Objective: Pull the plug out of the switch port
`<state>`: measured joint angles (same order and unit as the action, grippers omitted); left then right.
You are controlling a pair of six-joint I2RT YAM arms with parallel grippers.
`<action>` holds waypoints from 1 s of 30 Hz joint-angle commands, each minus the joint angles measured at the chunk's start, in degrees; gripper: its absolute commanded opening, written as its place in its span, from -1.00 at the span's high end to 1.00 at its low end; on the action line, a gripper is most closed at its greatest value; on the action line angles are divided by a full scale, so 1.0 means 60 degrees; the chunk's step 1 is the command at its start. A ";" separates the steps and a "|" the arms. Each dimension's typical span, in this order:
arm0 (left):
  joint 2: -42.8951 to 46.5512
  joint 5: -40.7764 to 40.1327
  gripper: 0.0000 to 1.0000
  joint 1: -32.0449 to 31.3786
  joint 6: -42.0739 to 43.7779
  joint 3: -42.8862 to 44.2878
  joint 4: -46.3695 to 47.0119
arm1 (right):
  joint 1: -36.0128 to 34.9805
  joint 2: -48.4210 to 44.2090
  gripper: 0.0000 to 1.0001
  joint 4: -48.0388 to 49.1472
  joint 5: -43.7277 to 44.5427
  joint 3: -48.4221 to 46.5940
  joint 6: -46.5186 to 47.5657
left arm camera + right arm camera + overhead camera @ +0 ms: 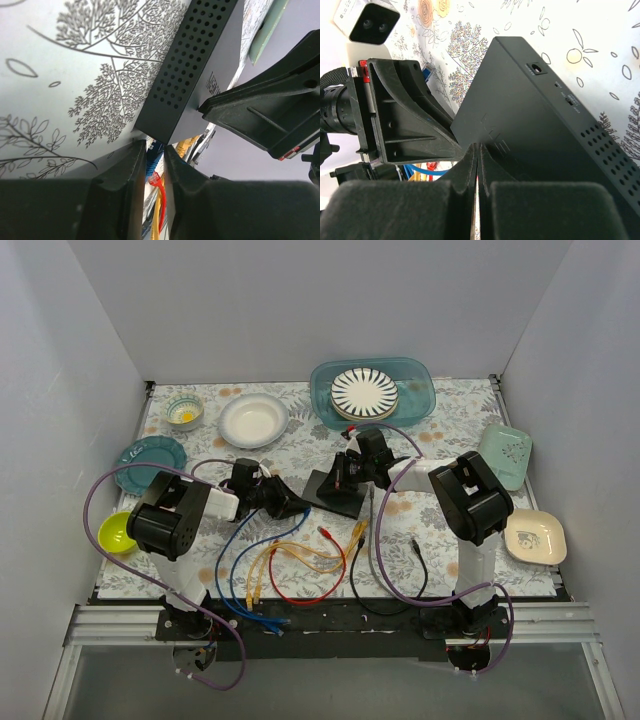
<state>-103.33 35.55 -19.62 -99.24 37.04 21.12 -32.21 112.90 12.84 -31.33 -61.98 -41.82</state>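
Mid-table [450, 530], one switch [335, 492], one plug [153, 161], two end effectors [296, 505] [348, 474]

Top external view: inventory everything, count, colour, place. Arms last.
switch: 1, black, table centre
blue cable: 1, blue, front left to switch
yellow cable: 1+, yellow, front centre
red cable: 1, red, front centre
black cable: 1, black, front right
striped plate: 1, black-white, in tray
tray: 1, teal, far centre
white bowl: 1, white, far centre
small bowl: 1, teal, far left
round plate: 1, teal, left
green bowl: 1, yellow-green, left edge
square plate: 1, mint, right
square dish: 1, cream, right edge
left gripper: 1, black, shut on blue cable's plug
right gripper: 1, black, shut, at switch
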 commanded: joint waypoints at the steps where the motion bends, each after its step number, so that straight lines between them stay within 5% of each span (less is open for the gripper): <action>1: -0.0327 -0.1121 0.74 -0.0026 0.0514 0.0009 -0.0650 | -0.0008 0.0285 0.97 -0.0763 0.0417 0.0412 0.0335; 6: -0.0327 -0.1033 1.00 -0.0026 0.0661 -0.0020 -0.0621 | -0.0008 0.0328 0.97 -0.0734 0.0417 0.0441 0.0306; 24: 0.0272 0.0242 1.00 -0.0026 0.1452 -0.1147 -0.0795 | 0.0168 0.0680 0.97 -0.0690 0.0300 0.0310 0.0130; 30: 0.1398 -0.0444 1.00 -0.0026 0.1847 -0.1280 -0.1759 | 0.0197 0.0607 0.97 -0.0763 0.0446 0.0310 0.0261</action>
<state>-99.57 39.62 -19.57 -92.86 31.29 21.37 -31.42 113.86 14.52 -33.69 -61.60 -43.33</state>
